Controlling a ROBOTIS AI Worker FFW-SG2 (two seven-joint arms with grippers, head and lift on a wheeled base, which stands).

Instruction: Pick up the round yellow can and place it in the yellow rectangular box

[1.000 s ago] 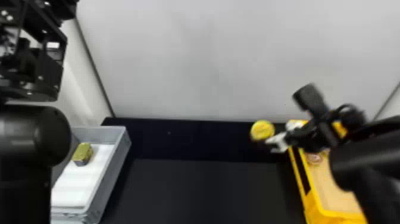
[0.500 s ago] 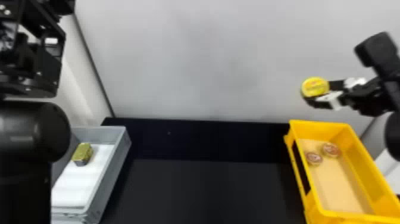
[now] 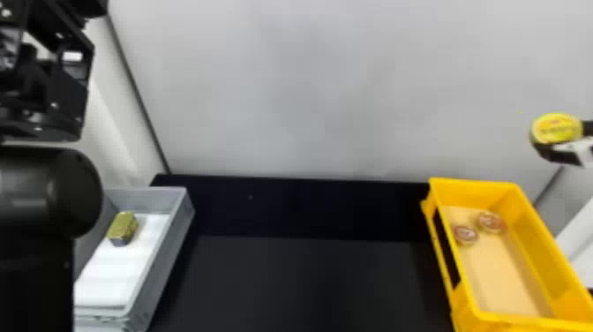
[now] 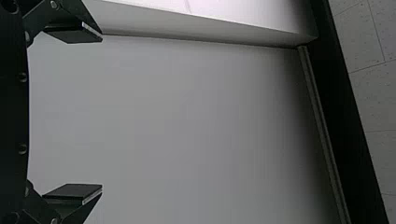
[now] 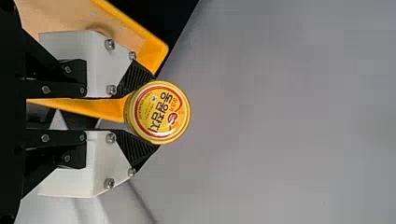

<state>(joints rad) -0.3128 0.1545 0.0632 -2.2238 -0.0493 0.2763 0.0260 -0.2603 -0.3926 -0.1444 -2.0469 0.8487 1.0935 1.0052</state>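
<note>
At the head view's right edge my right gripper (image 3: 562,145) holds the round yellow can (image 3: 557,128), above and beyond the far right part of the yellow rectangular box (image 3: 474,184). In the right wrist view the ribbed pads of my right gripper (image 5: 144,112) press on both sides of the can (image 5: 159,113), its printed lid facing the camera. Two round cans (image 3: 490,221) lie inside the box near its far end. The left arm is parked at the left edge; in the left wrist view my left gripper (image 4: 102,113) stands wide open, nothing between its fingers.
A grey bin (image 3: 161,269) with a white liner stands at the left, holding a small gold-topped block-shaped can (image 3: 122,227). Between bin and box lies the dark table (image 3: 300,282). A pale wall (image 3: 309,88) rises behind it.
The right gripper has moved rightward with the round yellow can, most of its arm passing out of the head view and uncovering the yellow box. The left arm has kept still.
</note>
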